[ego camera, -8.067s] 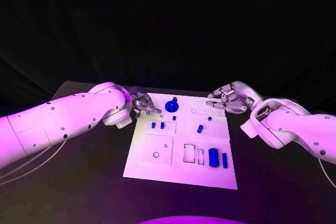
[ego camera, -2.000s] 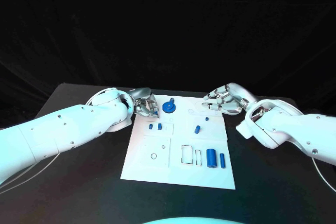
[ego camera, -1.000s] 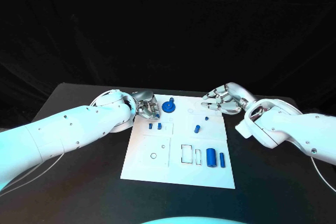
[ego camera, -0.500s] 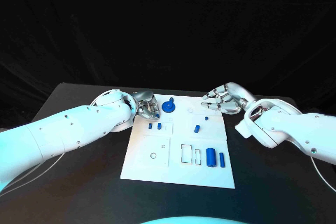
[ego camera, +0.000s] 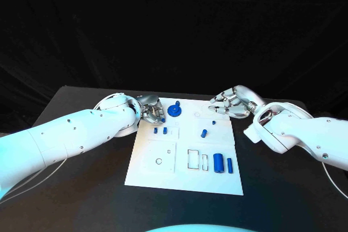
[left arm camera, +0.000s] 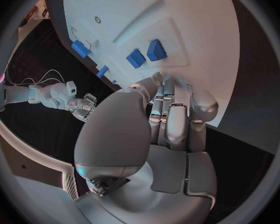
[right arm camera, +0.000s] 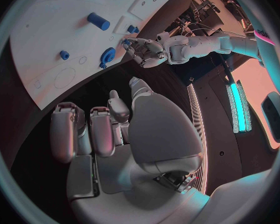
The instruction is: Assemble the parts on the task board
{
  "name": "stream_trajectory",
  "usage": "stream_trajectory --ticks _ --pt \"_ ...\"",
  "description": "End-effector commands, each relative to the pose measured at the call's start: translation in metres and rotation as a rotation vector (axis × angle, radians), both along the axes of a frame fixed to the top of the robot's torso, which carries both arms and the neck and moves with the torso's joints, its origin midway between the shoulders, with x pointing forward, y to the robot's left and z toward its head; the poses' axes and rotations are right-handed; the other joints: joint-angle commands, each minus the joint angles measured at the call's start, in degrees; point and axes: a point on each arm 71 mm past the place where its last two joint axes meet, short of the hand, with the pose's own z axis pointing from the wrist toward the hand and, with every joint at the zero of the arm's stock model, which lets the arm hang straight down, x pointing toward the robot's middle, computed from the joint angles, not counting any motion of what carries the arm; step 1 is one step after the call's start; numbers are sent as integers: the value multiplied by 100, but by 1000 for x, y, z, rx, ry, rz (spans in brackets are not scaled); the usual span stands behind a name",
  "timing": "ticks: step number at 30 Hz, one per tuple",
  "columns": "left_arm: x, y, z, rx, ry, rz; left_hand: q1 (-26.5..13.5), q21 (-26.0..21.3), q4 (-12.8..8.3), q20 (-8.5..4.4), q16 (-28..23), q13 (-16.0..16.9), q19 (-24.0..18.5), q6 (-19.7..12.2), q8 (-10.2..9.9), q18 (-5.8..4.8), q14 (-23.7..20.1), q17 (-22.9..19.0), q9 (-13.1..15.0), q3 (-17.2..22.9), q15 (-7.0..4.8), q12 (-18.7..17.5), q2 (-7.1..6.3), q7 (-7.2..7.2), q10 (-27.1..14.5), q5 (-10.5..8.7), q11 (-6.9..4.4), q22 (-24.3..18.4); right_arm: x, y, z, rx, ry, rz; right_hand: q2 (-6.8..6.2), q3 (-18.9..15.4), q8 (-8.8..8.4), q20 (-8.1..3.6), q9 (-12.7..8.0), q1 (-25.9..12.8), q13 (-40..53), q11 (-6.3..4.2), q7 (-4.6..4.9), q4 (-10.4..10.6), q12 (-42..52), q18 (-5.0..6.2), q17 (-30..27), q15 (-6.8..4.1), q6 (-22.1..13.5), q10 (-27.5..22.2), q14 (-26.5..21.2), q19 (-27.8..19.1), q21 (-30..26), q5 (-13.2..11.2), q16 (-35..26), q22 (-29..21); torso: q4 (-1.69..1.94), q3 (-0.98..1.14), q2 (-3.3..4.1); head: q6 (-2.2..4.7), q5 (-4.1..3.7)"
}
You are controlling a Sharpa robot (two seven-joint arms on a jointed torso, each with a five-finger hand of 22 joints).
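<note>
left hand lower than before, right hand unmoved

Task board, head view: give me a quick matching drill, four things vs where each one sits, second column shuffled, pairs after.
Things:
1. left hand
2. right hand
3. round blue part
4. two blue cylinders lying on their sides

Places:
A. near half of the task board, right side
B. at the board's far right corner
C. far end of the board, beside the left hand
D. at the board's far left edge

Pairs: 1-D, 2-B, 3-C, 4-A
</note>
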Motion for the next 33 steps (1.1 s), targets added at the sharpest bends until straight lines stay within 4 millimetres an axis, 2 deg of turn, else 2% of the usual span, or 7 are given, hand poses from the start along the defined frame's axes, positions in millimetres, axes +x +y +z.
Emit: stream_trajectory --ticks 1,10,14,17,21,26,33 --pt "-1 -1 0 7 9 -7 -47 6 -40 18 23 3 11 -60 -50 -105 11 -11 -11 -1 19 -29 -24 -4 34 -23 29 -1 -1 1 0 -4 2 15 56 -10 35 0 -9 -4 8 -4 3 -13 -3 103 4 -46 -27 -10 214 -35 -28 31 -18 653 -2 -1 0 2 -3" --pt "0 2 0 7 6 3 -52 10 -57 27 23 6 11 -134 -132 -105 10 -30 -50 10 30 -61 -52 23 61 -23 43 3 0 0 -1 -9 7 11 57 -5 40 -1 -17 10 -246 -3 6 -23 -252 132 -124 -45 -51 -237 181 -104 -150 34 -110 574 1 0 2 3 -14" --pt "0 5 0 7 2 12 -52 9 -66 33 27 7 9 -181 -175 -105 11 -33 -74 20 38 -78 -63 42 73 -23 54 2 1 -2 -3 -33 24 10 76 84 70 -7 -35 112 -1910 4 10 -25 -2050 239 -745 -50 -98 -1504 9 -373 -652 12 -609 254 0 0 -2 4 -19" --pt "0 10 1 -1 -5 23 -59 4 -73 41 25 9 4 -267 -219 -103 9 -47 -111 27 50 -98 -85 65 86 -23 69 -5 2 -5 -5 -91 29 16 53 287 112 -10 -36 397 -2652 27 36 -106 -2998 276 -984 -40 -46 -1717 -19 -450 -858 -106 -827 127 -2 -3 -4 9 -29" --pt "-2 18 6 -42 -27 38 -59 0 -82 45 23 11 0 -407 -230 -98 5 -67 -169 45 48 -128 -107 45 106 -22 57 -11 4 -8 -7 -234 -8 38 -69 599 155 0 -48 703 -3761 83 45 -218 -4152 257 -931 -13 106 -1369 62 -347 -806 -524 -818 181 -3 -3 -9 26 -63" --pt "-8 30 19 -204 -48 68 -44 -119 -88 27 -71 21 -102 -249 -132 -58 -60 -251 -157 90 36 -148 -71 26 129 -23 46 -182 5 -7 -9 -467 -95 77 -205 904 137 -25 -79 828 -4435 -2 -7 -290 -4823 176 -635 -46 360 -911 159 -122 -447 -615 -583 443 -1 2 -5 48 -223" --pt "-21 41 38 -569 -15 131 -184 -1429 -41 79 -1137 16 -1176 -107 -98 263 -850 -1869 -182 32 110 -243 -104 83 -70 -16 128 -1847 6 0 -11 -670 -167 98 -352 1013 41 -18 -125 751 -4790 20 -51 -271 -5200 146 -572 -43 454 -821 166 -66 -346 -661 -530 534 3 -9 1 55 -383"
